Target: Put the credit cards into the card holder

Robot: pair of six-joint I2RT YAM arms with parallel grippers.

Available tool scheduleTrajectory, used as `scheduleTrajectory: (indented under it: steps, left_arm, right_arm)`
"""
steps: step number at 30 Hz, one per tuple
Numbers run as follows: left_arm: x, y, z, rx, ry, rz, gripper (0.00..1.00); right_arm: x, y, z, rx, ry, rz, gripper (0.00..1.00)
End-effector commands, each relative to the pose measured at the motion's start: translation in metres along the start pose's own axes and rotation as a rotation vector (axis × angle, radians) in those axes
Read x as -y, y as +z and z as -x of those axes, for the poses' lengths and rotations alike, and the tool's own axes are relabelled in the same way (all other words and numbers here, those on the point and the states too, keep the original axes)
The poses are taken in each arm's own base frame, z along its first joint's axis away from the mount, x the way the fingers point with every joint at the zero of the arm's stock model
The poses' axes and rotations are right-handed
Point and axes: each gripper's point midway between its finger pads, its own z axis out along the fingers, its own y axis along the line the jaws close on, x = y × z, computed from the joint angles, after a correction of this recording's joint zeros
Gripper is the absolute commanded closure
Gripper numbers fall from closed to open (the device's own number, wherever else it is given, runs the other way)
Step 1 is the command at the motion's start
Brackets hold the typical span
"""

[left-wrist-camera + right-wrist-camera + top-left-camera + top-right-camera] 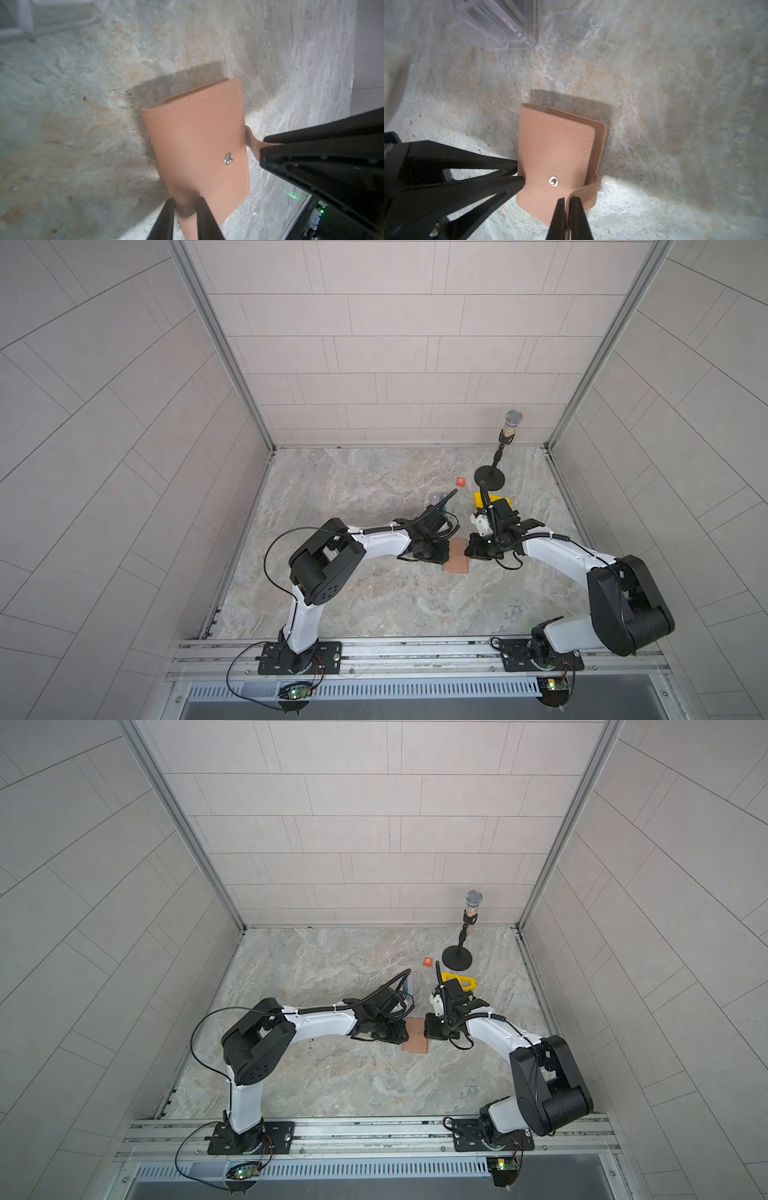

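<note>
- The card holder (197,149): tan leather-like skin, matt and finely grained, with pale thread stitching along the edges.
- The snap stud (228,159) on it: shiny silver metal.
- The table (374,605): marbled grey-beige stone look, matt, rough and pitted.
- The clear stand (500,25), at eleven o'clock from the card holder: glossy transparent plastic.
- The left gripper (520,171): matt black plastic fingers.

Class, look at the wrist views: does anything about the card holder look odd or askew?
Yes. The card holder has its snap tab unfastened. The right hand pinches the tab clear of the stud, and the left hand's grip puckers the opposite edge.
</note>
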Motion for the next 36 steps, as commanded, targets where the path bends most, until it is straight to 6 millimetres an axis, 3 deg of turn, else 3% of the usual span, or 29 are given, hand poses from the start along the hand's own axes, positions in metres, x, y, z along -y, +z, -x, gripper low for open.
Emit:
scheduleTrajectory:
  steps: [1, 6, 15, 25, 36]
  left_arm:
    - [-0.003, 0.008, -0.009, -0.039, 0.008, 0.023, 0.74]
    - [-0.001, 0.009, -0.009, -0.04, 0.005, 0.017, 0.74]
    - [-0.001, 0.011, -0.011, -0.045, -0.001, 0.011, 0.74]
    - [-0.006, 0.01, -0.017, -0.051, -0.007, 0.024, 0.74]
    - [-0.009, 0.012, -0.02, -0.057, -0.013, 0.024, 0.74]
  right_arm:
    - [-0.004, 0.006, -0.004, -0.021, 0.017, 0.041, 1.0]
    - [-0.011, 0.015, -0.002, -0.023, 0.046, 0.1, 1.0]
    - [-0.007, 0.028, -0.007, -0.04, 0.067, 0.108, 1.0]
    - [0.001, 0.015, 0.001, 0.029, 0.056, 0.039, 1.0]
    - [0.006, 0.023, -0.003, 0.004, 0.049, 0.029, 1.0]
